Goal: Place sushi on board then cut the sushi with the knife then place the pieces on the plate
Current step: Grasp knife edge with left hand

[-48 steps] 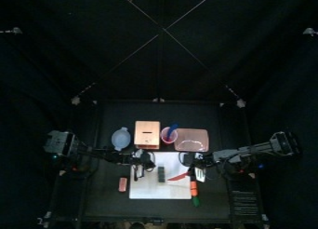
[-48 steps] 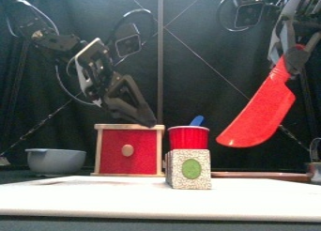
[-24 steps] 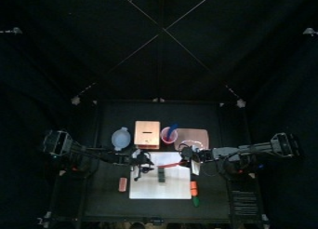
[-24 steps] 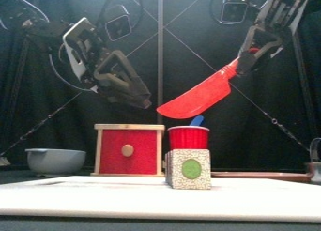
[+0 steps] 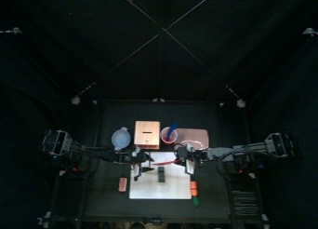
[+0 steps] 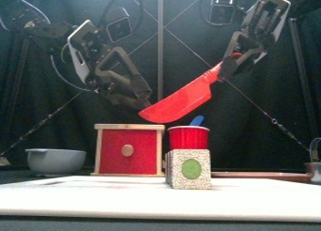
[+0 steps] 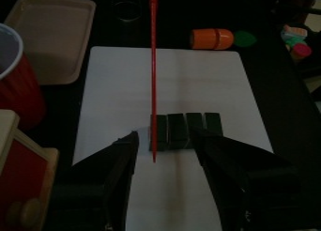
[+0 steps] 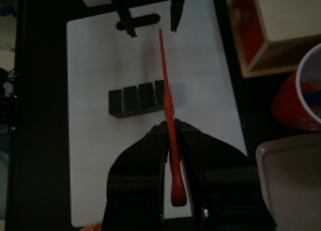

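The dark green sushi roll (image 6: 190,169) stands on the white board (image 6: 150,199), seen as joined blocks (image 7: 186,130) in the left wrist view. My right gripper (image 6: 238,60) is shut on the handle of the red knife (image 6: 182,97). The blade slants down to the left, well above the roll. In the right wrist view the blade (image 8: 167,94) runs over the roll (image 8: 133,100). My left gripper (image 6: 128,90) hangs open above and left of the roll, one jaw left of it and the other overlapping it (image 7: 170,143) in the left wrist view. The pink tray (image 5: 192,137) lies behind the board.
A wooden box with a red drawer front (image 6: 129,149), a red cup (image 6: 189,138) holding a blue knife (image 6: 196,121), and a blue-grey bowl (image 6: 54,160) stand behind the board. Small toy foods (image 7: 213,38) lie beside the board's edges.
My right gripper has swung the knife left and slightly up, from hanging at the right to slanting over the roll. The left gripper has risen a little and opened wider.
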You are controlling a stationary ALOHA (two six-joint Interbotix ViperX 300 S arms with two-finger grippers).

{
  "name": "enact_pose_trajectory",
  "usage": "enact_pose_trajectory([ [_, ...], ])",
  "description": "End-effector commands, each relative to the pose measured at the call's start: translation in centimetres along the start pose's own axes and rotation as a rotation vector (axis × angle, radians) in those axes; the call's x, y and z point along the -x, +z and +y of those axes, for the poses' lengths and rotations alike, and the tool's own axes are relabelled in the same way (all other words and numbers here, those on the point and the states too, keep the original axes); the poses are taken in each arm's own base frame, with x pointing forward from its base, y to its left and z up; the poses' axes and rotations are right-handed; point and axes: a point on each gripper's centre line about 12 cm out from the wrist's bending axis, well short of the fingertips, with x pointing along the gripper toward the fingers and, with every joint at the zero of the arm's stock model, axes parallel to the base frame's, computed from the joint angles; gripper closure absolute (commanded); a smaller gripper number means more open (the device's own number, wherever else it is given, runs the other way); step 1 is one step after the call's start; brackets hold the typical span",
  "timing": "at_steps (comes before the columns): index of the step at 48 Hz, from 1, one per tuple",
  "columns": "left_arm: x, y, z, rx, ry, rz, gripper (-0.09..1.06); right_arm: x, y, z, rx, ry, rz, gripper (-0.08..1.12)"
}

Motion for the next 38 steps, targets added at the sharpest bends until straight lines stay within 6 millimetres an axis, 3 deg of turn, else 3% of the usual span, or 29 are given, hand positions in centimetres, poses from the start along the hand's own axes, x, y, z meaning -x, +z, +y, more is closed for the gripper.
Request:
enact_pose_trajectory([
  [1,-0.2,0.8,0.3,0.005,0.008,-0.031,0.14,0.4,1.5,0.1,0.0,0.005,-0.046,0.53],
  [22,-0.9,0.6,1.0,0.009,0.024,-0.031,0.24,0.3,1.6,0.2,-0.006,0.01,-0.059,0.53],
  [38,-1.0,0.6,0.8,0.003,0.02,-0.029,0.43,-1.1,0.3,0.3,-0.032,0.017,-0.018,0.53],
])
